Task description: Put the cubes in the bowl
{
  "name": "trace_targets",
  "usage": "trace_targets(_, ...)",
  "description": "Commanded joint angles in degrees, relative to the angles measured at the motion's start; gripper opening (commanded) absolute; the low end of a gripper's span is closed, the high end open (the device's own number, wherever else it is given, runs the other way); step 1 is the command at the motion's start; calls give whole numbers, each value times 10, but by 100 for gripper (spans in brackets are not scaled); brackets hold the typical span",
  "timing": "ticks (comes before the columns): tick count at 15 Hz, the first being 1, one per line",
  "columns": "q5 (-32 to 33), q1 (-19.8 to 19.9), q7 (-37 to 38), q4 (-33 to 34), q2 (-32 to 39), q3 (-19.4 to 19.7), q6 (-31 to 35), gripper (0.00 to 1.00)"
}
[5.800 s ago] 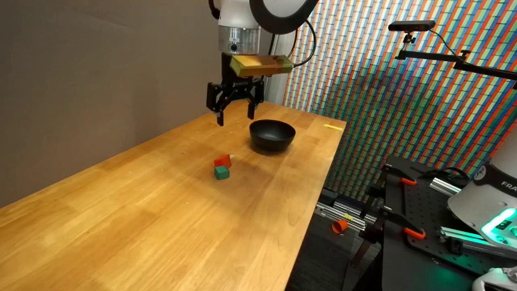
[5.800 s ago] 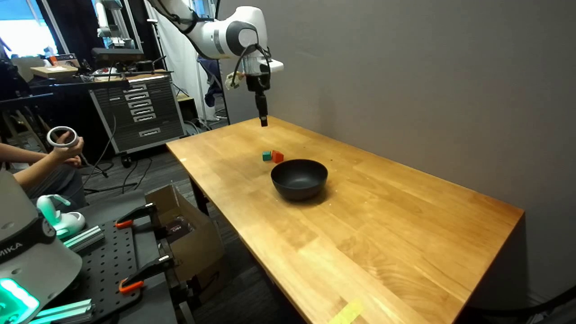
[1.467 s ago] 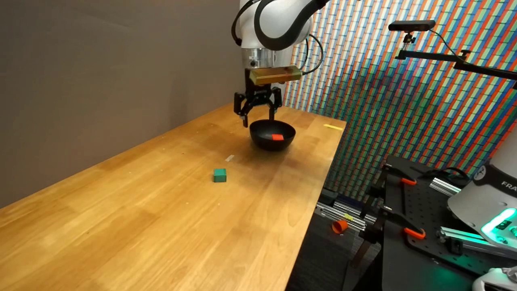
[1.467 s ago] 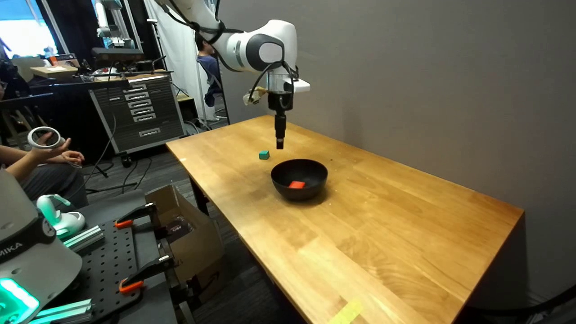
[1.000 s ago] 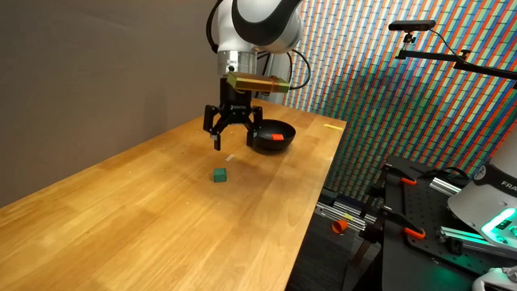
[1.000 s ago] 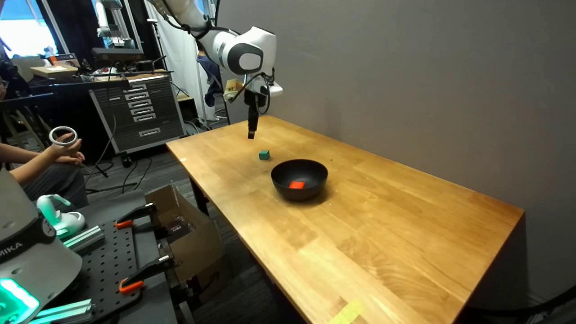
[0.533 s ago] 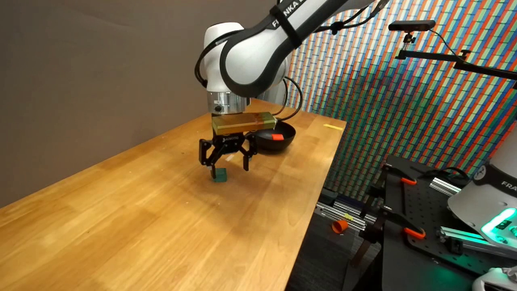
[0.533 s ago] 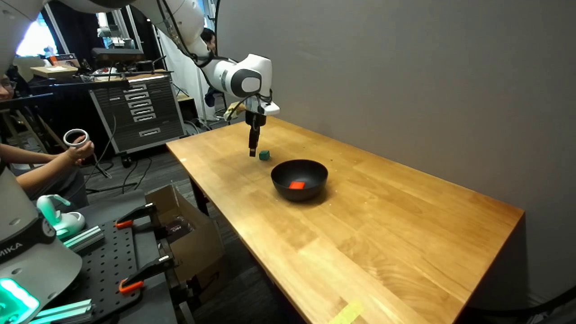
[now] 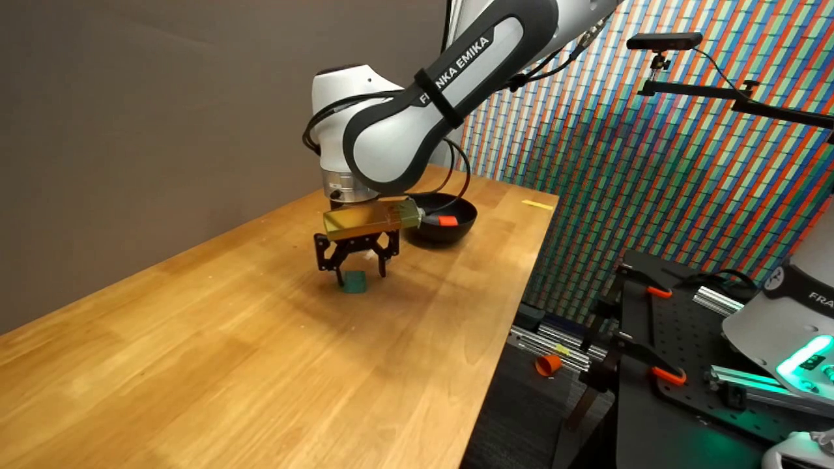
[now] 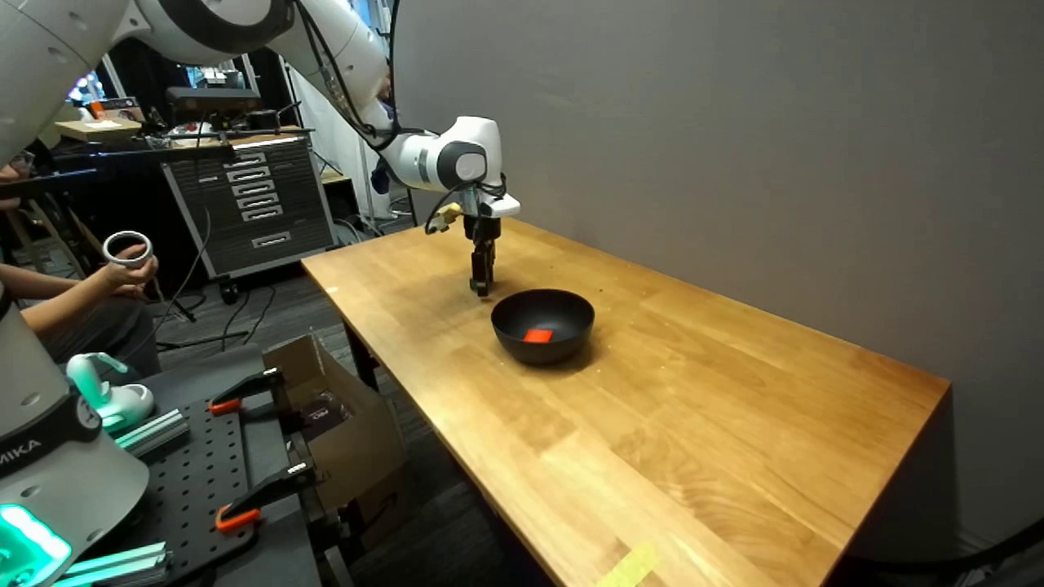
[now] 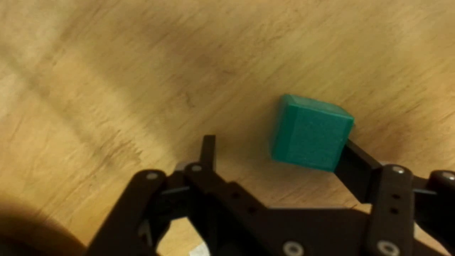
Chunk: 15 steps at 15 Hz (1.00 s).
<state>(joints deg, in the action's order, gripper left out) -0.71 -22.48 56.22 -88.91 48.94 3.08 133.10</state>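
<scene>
The green cube (image 9: 355,282) lies on the table just at my gripper's fingers. In the wrist view the green cube (image 11: 312,133) is close to the right finger and covers its tip; a gap separates it from the left finger. My gripper (image 9: 361,279) is low over the table, and in the wrist view the gripper (image 11: 275,149) is open, its fingers apart. The red cube (image 9: 447,221) lies inside the black bowl (image 9: 438,237). The bowl (image 10: 575,338) and red cube (image 10: 537,335) also show in an exterior view, where the gripper (image 10: 481,292) hides the green cube.
A grey wall (image 9: 163,130) runs along one long side of the wooden table (image 9: 260,352). The bowl stands close to the gripper and arm cables. A small pale tape piece (image 11: 199,250) lies on the table by the gripper. Yellow tape (image 10: 632,564) marks the table.
The red cube went from the table into the bowl. My gripper then moved from beside the bowl to the green cube and came down, staying open. The green cube shifted only slightly.
</scene>
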Motion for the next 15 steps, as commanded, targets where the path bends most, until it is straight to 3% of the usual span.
trace_targets(1, 0, 4, 23, 20, -5, -8, -38, 51)
trace_targets(4, -20, 16, 20, -5, -29, -26, -68, 26)
trace_targets(6, -14, 19, 22, -24, -53, -23, -91, 15)
trace_targets(8, 23, 9, 41, -48, -87, 7, -106, 15)
trace_targets(10, 104, -2, 41, -58, -113, 46, -117, 15)
trace_targets(15, 215, 28, 72, -74, -161, 89, -111, 15)
